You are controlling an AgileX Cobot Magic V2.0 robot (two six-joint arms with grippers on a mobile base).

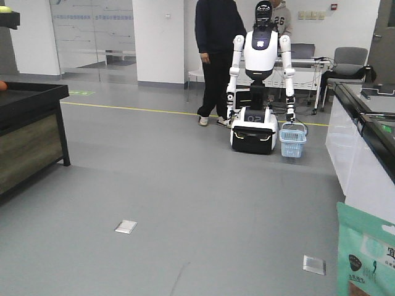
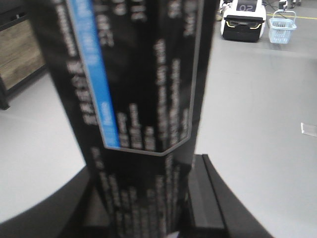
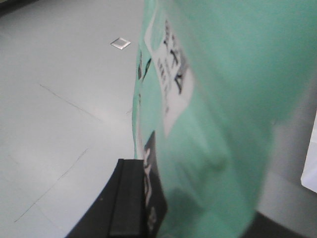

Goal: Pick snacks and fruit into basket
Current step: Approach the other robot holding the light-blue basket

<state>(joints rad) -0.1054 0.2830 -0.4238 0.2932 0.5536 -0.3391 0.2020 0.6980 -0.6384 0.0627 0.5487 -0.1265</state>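
My left gripper (image 2: 148, 201) is shut on a black snack pack (image 2: 138, 84) with a blue stripe and white print. The pack stands upright and fills most of the left wrist view. My right gripper (image 3: 198, 215) is shut on a mint-green snack pouch (image 3: 218, 99) with a black-character label. That pouch's top also shows at the lower right of the front view (image 1: 367, 253). The light-blue basket (image 1: 292, 140) hangs from a white humanoid robot's hand across the room and appears small in the left wrist view (image 2: 282, 27). An orange fruit (image 1: 2, 85) peeks in at the far left.
The white humanoid robot (image 1: 259, 74) stands ahead on grey floor, with two people behind it. A black shelf unit (image 1: 31, 129) is at the left and a white counter (image 1: 358, 148) at the right. Metal floor plates (image 1: 126, 227) (image 1: 314, 264) lie nearby.
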